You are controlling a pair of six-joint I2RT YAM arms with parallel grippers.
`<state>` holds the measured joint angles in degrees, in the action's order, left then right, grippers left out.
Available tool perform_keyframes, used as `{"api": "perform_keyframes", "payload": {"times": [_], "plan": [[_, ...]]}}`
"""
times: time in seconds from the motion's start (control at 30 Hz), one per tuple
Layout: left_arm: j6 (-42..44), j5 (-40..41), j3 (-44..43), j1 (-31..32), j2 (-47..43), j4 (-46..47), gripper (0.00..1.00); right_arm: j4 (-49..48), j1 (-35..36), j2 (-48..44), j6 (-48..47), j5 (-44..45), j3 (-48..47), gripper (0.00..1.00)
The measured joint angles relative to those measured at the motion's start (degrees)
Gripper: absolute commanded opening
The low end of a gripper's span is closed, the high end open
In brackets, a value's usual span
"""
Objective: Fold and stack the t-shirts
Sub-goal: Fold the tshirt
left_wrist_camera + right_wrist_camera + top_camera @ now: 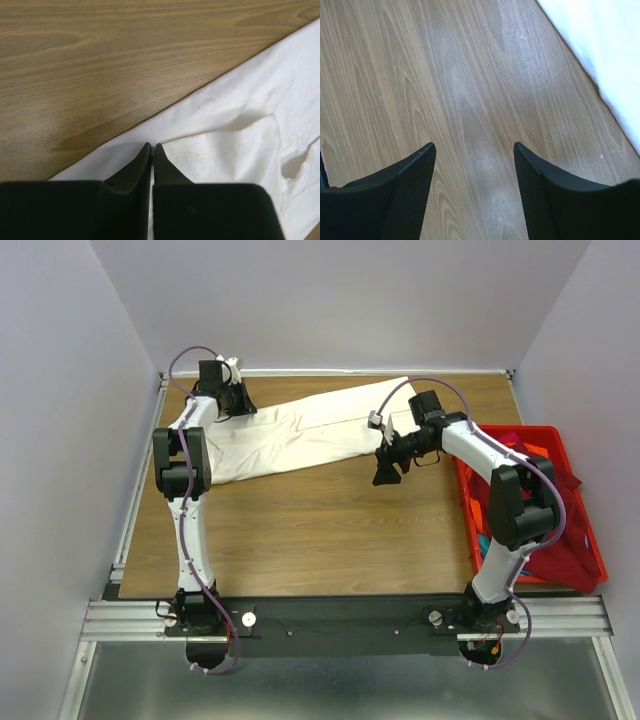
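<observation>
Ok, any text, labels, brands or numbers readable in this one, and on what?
None can be read.
The shirt is plain white, with no print or tag showing.
The red crate shows no lettering.
A small white patch on the right arm is too small to make out.

Cream-white t-shirt (310, 430) lies spread across the far half of the table (320, 530), slanting toward the far right. Left claw (236, 400) sits at its far-left edge, jaw state not discernible. Right claw (385, 475) hangs just beside the near-right edge, over bare wood. Red crate (520, 431) at right holds a dark red t-shirt (560, 545).
</observation>
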<state>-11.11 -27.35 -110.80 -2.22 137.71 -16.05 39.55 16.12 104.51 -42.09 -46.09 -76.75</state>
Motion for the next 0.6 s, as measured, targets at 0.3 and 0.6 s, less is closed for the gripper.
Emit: {"api": "perform_keyframes", "payload": {"times": [0.3,0.6], "plan": [[0.3,0.9,-1.9,0.0,0.0,0.0,0.00,0.0,0.0,0.0,0.0,0.0,0.0,0.71],[0.7,0.9,-8.9,0.4,0.0,0.3,0.29,0.0,0.0,0.0,0.0,0.0,0.0,0.71]]}}
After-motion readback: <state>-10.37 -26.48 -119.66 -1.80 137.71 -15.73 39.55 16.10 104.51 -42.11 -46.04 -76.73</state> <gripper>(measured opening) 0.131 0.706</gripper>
